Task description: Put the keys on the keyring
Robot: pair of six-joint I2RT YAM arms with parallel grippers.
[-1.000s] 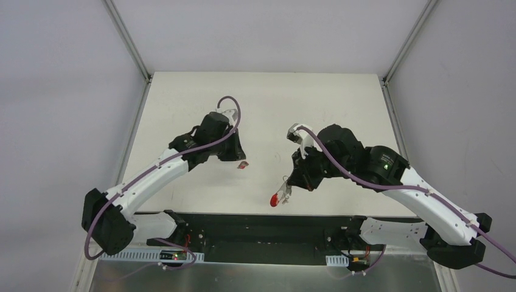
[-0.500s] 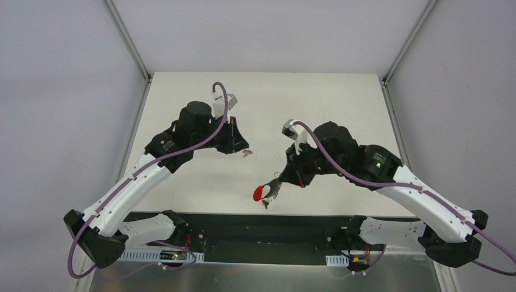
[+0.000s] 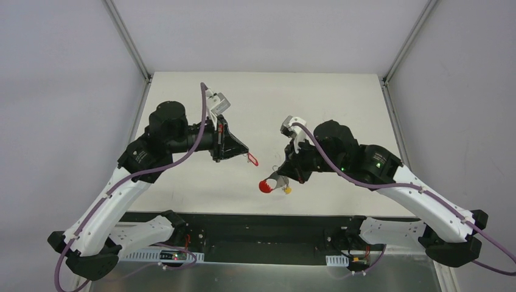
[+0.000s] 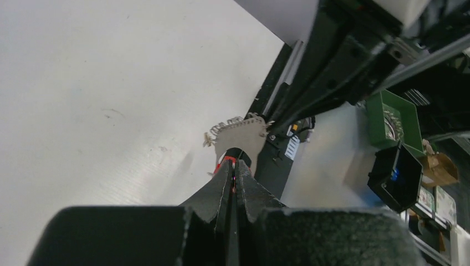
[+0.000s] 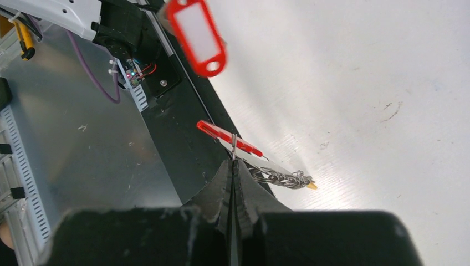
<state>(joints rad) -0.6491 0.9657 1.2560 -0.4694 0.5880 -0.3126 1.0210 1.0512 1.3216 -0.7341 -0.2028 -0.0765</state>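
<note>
The left end effector (image 3: 243, 155) has its fingers (image 4: 219, 191) pressed together on a red tag (image 4: 239, 134). The tag sticks out past the fingertips, and a bit of red shows where the tag is pinched. From above, this tag (image 3: 251, 160) hangs in the air to the left of the keyring (image 3: 277, 182), near it but not touching.

The right end effector (image 3: 282, 178) is also clamped, its fingers (image 5: 244, 191) meeting on a thin wire of the keyring (image 5: 277, 178). The keyring is held above the tabletop (image 3: 316, 97). A red tag (image 3: 265, 186) hangs on the keyring's left and a small yellow tag (image 3: 287, 190) sits just below it.

In the right wrist view an edge-on red tag (image 5: 230, 138) lies against the keyring, with the yellow tip (image 5: 312, 186) at its far end. Beyond it floats a blurred red tag with a white label (image 5: 197, 36); it is the one the left end effector holds.
</note>
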